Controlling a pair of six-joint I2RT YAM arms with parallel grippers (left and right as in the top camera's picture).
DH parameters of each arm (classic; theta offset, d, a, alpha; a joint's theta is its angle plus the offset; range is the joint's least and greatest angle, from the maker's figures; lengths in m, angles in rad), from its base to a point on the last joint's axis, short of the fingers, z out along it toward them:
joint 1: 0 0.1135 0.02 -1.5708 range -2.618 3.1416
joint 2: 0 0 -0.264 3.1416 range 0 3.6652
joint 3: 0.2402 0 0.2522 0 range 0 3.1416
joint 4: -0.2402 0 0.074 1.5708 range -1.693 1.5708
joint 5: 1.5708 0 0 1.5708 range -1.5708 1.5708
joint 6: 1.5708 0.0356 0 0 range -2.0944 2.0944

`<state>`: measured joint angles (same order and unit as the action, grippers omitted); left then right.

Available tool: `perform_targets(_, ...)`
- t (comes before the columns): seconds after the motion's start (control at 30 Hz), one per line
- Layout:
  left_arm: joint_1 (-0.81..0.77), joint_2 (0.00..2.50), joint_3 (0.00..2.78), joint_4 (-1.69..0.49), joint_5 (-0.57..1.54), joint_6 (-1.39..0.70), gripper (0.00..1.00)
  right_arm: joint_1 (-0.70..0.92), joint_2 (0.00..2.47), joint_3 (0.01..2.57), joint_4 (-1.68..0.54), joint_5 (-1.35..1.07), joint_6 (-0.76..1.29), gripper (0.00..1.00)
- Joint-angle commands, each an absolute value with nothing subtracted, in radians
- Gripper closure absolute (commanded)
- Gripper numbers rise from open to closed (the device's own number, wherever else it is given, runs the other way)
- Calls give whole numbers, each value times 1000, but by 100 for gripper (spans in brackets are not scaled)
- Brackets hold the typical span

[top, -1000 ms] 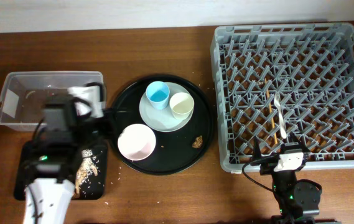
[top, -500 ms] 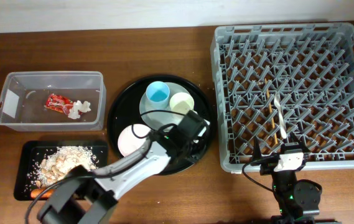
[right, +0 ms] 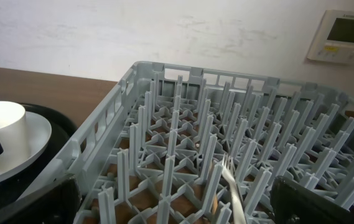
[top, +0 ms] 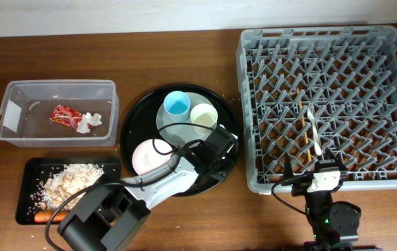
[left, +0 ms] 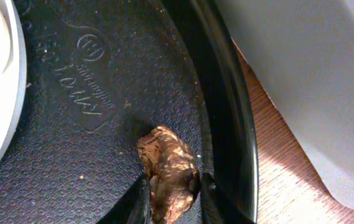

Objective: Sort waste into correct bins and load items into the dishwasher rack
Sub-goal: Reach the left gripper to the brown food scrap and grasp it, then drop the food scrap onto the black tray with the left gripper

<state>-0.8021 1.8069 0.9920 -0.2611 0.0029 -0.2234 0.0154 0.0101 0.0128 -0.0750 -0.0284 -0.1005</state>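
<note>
My left gripper is low over the right side of the round black tray. In the left wrist view its fingers are closed against both sides of the small brown scrap, which lies on the tray floor by the rim. The pinkish-white bowl, blue cup and cream cup on the grey plate stand on that tray. My right gripper is open and empty at the front edge of the dishwasher rack.
The clear tub holds the red wrapper and tissue. The shallow black tray holds noodle scraps and the carrot. A fork and chopsticks lie in the rack.
My left arm swung from the shallow black tray across to the round tray's right side and settled over the brown scrap. The right arm has not moved.
</note>
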Motion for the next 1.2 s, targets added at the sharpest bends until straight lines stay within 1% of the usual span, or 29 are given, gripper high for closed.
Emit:
perform_targets(0.0, -805, 1818, 1000, -254, -4, -215, 82, 10, 4, 6, -76, -34, -97, 1)
perform_targets(0.03, -805, 1817, 1000, -247, -4, -215, 89, 10, 4, 6, -76, -34, -97, 1)
perform_targets(0.1, -805, 1808, 1005, -244, -4, -215, 94, 10, 3, 6, -76, -34, -97, 1)
perform_targets(0.2, -805, 1732, 1005, -260, -4, -229, 96, 10, 4, 6, -76, -34, -97, 1)
perform_targets(0.3, -804, 1581, 1005, -317, -10, -234, 98, 10, 4, 6, -76, -34, -97, 1)
perform_targets(0.37, -800, 1465, 1005, -401, -83, -252, 99, 10, 4, 6, -75, -34, -97, 1)
perform_targets(0.43, -757, 1341, 1005, -567, -212, -349, 99, 10, 4, 6, -76, -34, -97, 1)
perform_targets(0.47, -728, 1309, 1005, -633, -242, -391, 99, 10, 4, 6, -76, -34, -97, 1)
perform_targets(0.5, -683, 1275, 1005, -710, -269, -435, 99, 10, 4, 6, -76, -34, -97, 1)
perform_targets(0.53, -600, 1232, 1005, -820, -285, -497, 99, 10, 4, 6, -76, -34, -97, 1)
perform_targets(0.6, -443, 1189, 1005, -947, -285, -527, 99, 10, 4, 6, -76, -34, -97, 1)
perform_targets(0.63, -365, 1184, 1005, -977, -285, -527, 99, 10, 4, 6, -75, -34, -97, 1)
perform_targets(0.7, -199, 1185, 994, -987, -284, -527, 99, 10, 4, 6, -75, -34, -97, 1)
perform_targets(0.8, -23, 1185, 950, -970, -286, -527, 99, 10, 4, 6, -76, -34, -97, 1)
perform_targets(0.87, 82, 1185, 868, -907, -285, -527, 99, 10, 4, 6, -76, -34, -97, 1)
perform_targets(0.93, 138, 1185, 785, -824, -274, -527, 99, 10, 3, 6, -75, -34, -97, 1)
perform_targets(0.97, 164, 1185, 738, -784, -273, -527, 99, 10, 4, 6, -76, -34, -97, 1)
perform_targets(1.03, 178, 1183, 729, -773, -273, -526, 91, 10, 4, 6, -75, -34, -97, 1)
perform_targets(1.07, 178, 1182, 740, -775, -264, -517, 89, 10, 4, 6, -76, -34, -97, 1)
perform_targets(1.13, 178, 1181, 799, -791, -180, -438, 75, 10, 4, 6, -76, -34, -97, 1)
perform_targets(1.17, 178, 1174, 862, -828, -81, -385, 71, 10, 4, 6, -76, -34, -97, 1)
